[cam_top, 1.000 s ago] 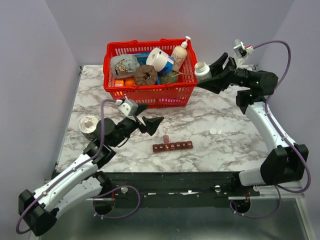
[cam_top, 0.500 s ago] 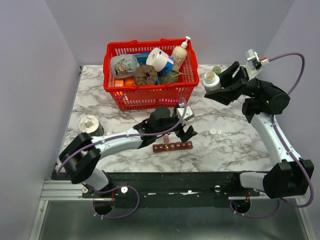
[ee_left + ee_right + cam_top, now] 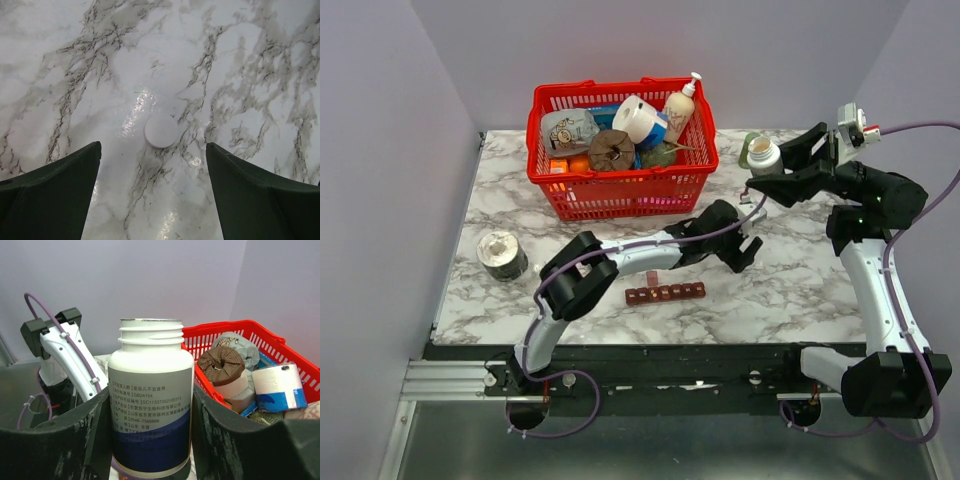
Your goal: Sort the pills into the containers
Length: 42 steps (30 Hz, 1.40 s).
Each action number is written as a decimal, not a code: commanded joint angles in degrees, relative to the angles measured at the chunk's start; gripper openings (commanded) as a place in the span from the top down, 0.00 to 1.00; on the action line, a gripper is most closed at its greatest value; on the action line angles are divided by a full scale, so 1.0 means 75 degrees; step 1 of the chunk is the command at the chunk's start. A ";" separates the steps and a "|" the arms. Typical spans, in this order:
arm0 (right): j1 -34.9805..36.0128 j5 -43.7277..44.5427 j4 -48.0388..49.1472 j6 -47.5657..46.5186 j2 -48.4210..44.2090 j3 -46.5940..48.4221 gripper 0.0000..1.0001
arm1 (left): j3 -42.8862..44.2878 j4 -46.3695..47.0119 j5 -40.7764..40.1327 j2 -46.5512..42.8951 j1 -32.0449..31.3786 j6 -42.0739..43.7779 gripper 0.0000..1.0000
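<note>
Straddling white disc (image 3: 161, 131), wide left claw (image 3: 152, 149); right claw (image 3: 147, 407) clasping bottle (image 3: 150, 365) near basket (image 3: 620, 192).

A small white round disc (image 3: 161, 131), possibly a pill, lies on the marble worktop (image 3: 240, 60) between the left pincer's (image 3: 153, 145) wide-spread jaws.

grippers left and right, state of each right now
Left gripper: jaws open above a white pill, holding nothing.
Right gripper: closed on the white bottle, cap off.
</note>
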 commanded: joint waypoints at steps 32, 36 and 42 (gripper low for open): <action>-0.0188 -0.0142 -0.0642 -0.0593 0.0007 -0.0142 0.87 | 0.5342 -0.5115 -0.2570 0.3452 -0.1029 -0.1027 0.26; -0.0188 -0.0142 -0.0642 -0.0604 0.0018 -0.0154 0.87 | 0.5295 -0.5128 -0.2722 0.3488 -0.1029 -0.0980 0.26; -0.0188 -0.0165 -0.0724 -0.0663 0.0030 -0.0154 0.87 | 0.5435 -0.5069 -0.2910 0.3616 -0.1029 -0.0922 0.30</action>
